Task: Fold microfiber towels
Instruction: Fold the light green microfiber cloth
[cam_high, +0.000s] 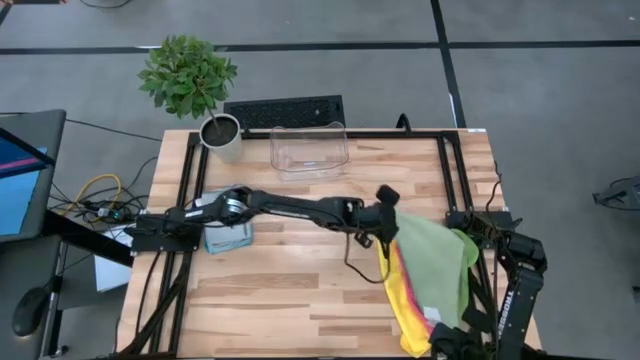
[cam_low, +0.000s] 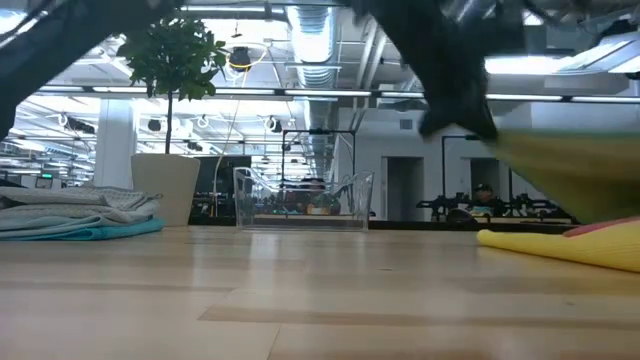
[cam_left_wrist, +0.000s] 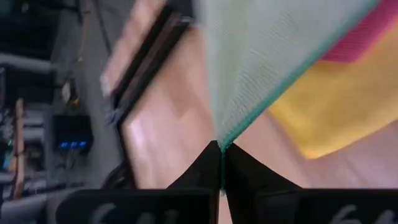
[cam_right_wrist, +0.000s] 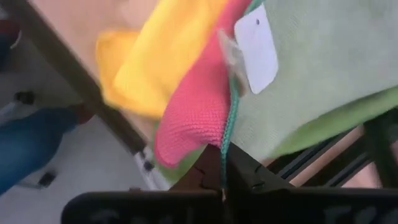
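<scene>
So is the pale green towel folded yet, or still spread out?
Still spread. The pale green towel lies open over the pile, one edge pinched by the left gripper, another by the right gripper.

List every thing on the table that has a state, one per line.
Left gripper: shut on the pale green towel, corner lifted.
Right gripper: shut on that towel's edge.
Pink towel: unfolded, under the green.
Yellow towel: unfolded, in the pile.
Folded towels: stacked flat.
Bin: upright, empty.
</scene>
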